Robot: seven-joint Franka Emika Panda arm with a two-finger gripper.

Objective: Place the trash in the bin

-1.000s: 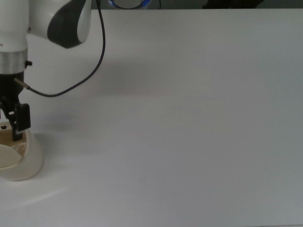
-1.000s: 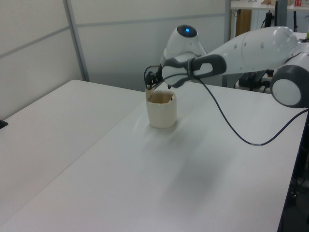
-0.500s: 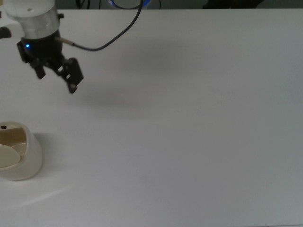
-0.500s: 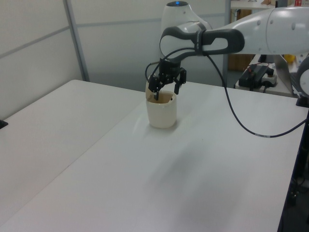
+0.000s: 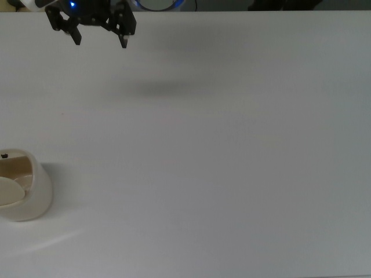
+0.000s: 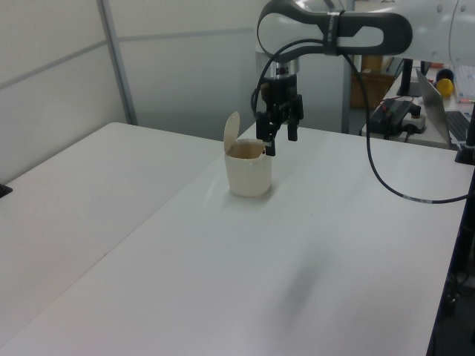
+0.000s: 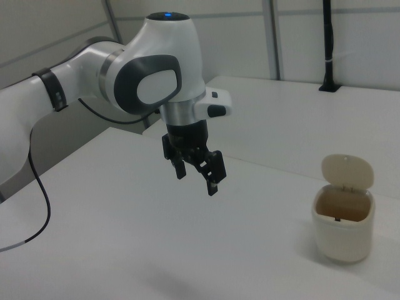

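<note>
The bin stands on the white table, at the left edge of the top view, lid swung up and open — its tan inside shows, with a small dark mark at the rim. In the right view the inside looks bare as far as can be seen; the bottom is hidden, so whether the trash lies in it cannot be told. No trash shows on the table in any view.

The gripper hangs in the air above the table, well apart from the bin in the top and right views; in the left view a fingertip overlaps the bin's right rim. Its fingers point down and stand apart, nothing between them. In the top view it sits near the table's far edge, toward the left corner.

The white arm reaches in from the right view's left — a black cable loops off it.
</note>
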